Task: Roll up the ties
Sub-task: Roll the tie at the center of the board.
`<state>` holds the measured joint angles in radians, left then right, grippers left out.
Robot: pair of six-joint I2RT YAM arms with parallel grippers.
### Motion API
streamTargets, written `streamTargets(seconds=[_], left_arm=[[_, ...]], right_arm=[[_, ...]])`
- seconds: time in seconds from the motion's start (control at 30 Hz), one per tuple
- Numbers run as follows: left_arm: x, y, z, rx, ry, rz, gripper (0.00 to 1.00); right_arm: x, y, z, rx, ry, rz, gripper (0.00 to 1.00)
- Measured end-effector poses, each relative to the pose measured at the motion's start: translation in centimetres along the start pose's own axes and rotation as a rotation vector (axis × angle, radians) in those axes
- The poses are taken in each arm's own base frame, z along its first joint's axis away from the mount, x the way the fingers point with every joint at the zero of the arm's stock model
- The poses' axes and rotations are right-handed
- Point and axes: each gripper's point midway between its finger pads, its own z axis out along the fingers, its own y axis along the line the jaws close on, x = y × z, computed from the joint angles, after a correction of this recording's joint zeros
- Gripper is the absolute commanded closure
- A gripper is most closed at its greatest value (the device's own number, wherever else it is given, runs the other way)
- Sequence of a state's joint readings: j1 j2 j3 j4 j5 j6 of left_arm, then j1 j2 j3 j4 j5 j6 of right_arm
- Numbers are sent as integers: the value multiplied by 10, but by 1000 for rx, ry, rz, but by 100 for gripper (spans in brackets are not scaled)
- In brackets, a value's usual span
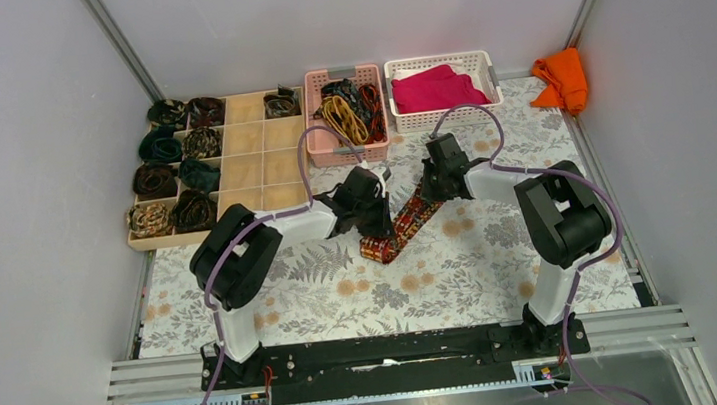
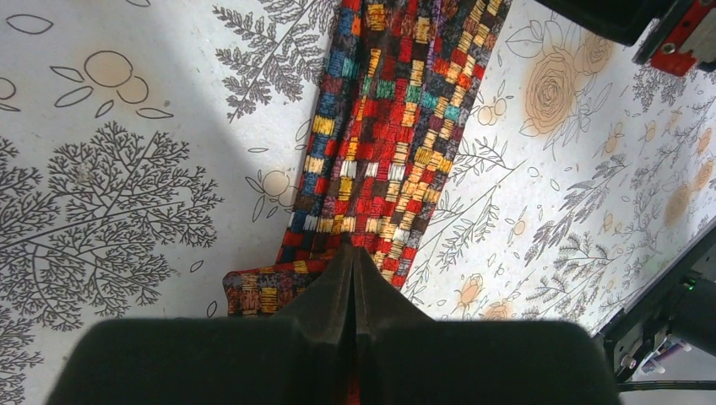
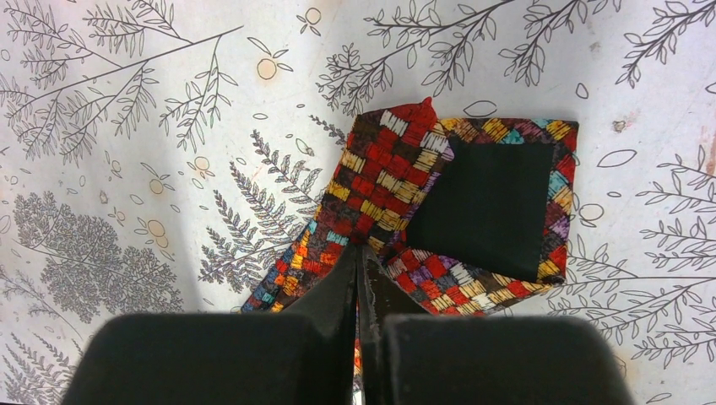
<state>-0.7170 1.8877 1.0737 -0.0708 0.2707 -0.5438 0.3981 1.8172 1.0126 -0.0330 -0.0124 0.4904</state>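
My left gripper (image 2: 353, 253) and right gripper (image 3: 358, 257) are both clamped closed on the red-orange patchwork fabric necktie (image 2: 397, 126) stretching ahead of them. Rolling seems barely begun; I judge the next move needs a tight first turn.

My left gripper (image 2: 353, 251) has its fingers pressed together on the red patchwork tie (image 2: 393, 126), which runs up the flowered tablecloth (image 2: 118, 126) to the top edge. A folded end pokes out leftward beside my fingertips.
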Motion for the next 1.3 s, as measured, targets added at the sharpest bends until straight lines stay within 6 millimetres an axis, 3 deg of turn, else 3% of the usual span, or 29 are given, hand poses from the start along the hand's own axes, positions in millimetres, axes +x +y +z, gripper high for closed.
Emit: streamTargets(seconds=[0.1,0.27,0.43,0.63,0.77,0.97,1.03,1.3], left_arm=[[0,0,0,1,-2,1,90],[-2,-3,-2,3,3,0,72],[-6,-13,-6,29,26,4,63],[-21,-34,-12,92,14,16,61],[-31,-36,-24,98,-16,4,60],[-58,-21,-80,92,-160,-37,58],[-62,-13,-88,88,-185,-50,58],[-28,27,-52,-10,-92,-128,62]], right_arm=[[0,0,0,-1,1,1,100],[0,0,0,-5,3,2,100],[-1,0,0,-5,1,3,100],[-2,-2,0,-4,-3,5,100],[-4,-3,0,-3,-9,2,100],[-4,-7,-1,6,-17,-2,100],[-5,-8,-2,7,-19,0,100],[-4,-12,-4,22,-27,-3,100]])
